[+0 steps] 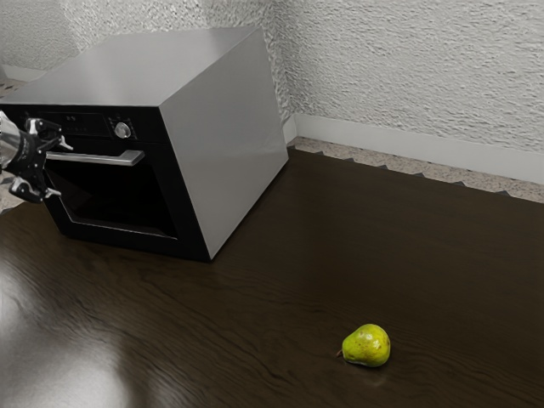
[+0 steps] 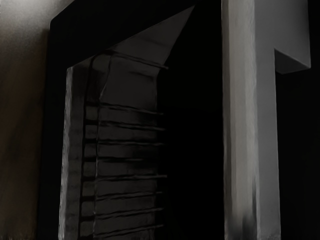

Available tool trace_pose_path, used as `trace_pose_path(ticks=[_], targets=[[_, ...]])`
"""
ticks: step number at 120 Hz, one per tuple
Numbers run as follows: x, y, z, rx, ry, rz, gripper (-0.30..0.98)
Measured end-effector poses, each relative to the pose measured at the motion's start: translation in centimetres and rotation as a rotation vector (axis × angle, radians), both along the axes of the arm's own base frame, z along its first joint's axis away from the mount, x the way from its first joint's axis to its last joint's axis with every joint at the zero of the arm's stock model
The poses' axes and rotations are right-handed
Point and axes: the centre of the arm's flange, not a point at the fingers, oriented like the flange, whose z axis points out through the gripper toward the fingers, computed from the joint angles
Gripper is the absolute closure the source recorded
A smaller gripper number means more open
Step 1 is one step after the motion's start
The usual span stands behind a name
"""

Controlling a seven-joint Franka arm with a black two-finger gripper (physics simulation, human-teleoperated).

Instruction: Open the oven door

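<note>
- Jaws spread, released; my gripper (image 1: pixel 62 170) is close to the handle (image 1: pixel 98 158).
- Oven door (image 1: pixel 127 237) shut on the oven's front, handle across its upper part.
- Bar looks rigid, smooth, maybe slippery: best gripped squarely from above and below.
- Door probably heavyish, hinge stiff; expect a slow outward, downward arc.

At the exterior view's left, the robot's gripper (image 1: pixel 59 169) is black, built of angular, jointed links dotted with small pale spots. Its slim fingertips (image 1: pixel 65 145) are light grey, and the rounded wrist piece (image 1: pixel 8 140) is silvery and smooth.
</note>
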Motion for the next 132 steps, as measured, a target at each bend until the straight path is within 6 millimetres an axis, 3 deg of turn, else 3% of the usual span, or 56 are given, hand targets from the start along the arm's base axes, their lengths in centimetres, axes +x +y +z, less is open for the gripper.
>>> trace_pose_path(ticks=[25, 38, 54, 66, 76, 82, 88, 96, 98, 105, 108, 112, 116, 124, 132], targets=[[0.1, -0.3, -2.3, -0.044, 0.011, 0.012, 0.00], [-1.7, -0.9, -3.0, -0.066, 0.011, 0.031, 0.00], [-9.0, -3.6, -3.6, -0.095, 0.005, 0.076, 0.00], [-15.8, -6.0, -4.9, -0.111, -0.009, 0.131, 0.00], [-22.9, -10.6, -5.2, -0.088, -0.075, 0.170, 0.00], [-25.0, -12.4, -5.3, -0.070, -0.106, 0.175, 0.00], [-23.4, -14.5, -3.5, -0.002, -0.090, 0.128, 0.00], [-17.0, -19.1, 4.9, 0.128, -0.033, -0.064, 0.00], [-15.2, -20.7, 7.3, 0.150, -0.028, -0.128, 0.01], [-7.4, -27.2, 19.8, 0.262, 0.004, -0.368, 0.01], [-4.6, -31.5, 22.5, 0.285, 0.037, -0.498, 0.01], [-2.0, -35.1, 23.3, 0.286, 0.106, -0.628, 0.01], [-0.4, -37.4, 22.3, 0.272, 0.190, -0.710, 0.00], [1.1, -39.2, 18.7, 0.199, 0.350, -0.789, 0.00], [0.9, -40.7, 17.0, 0.163, 0.448, -0.837, 0.00]])
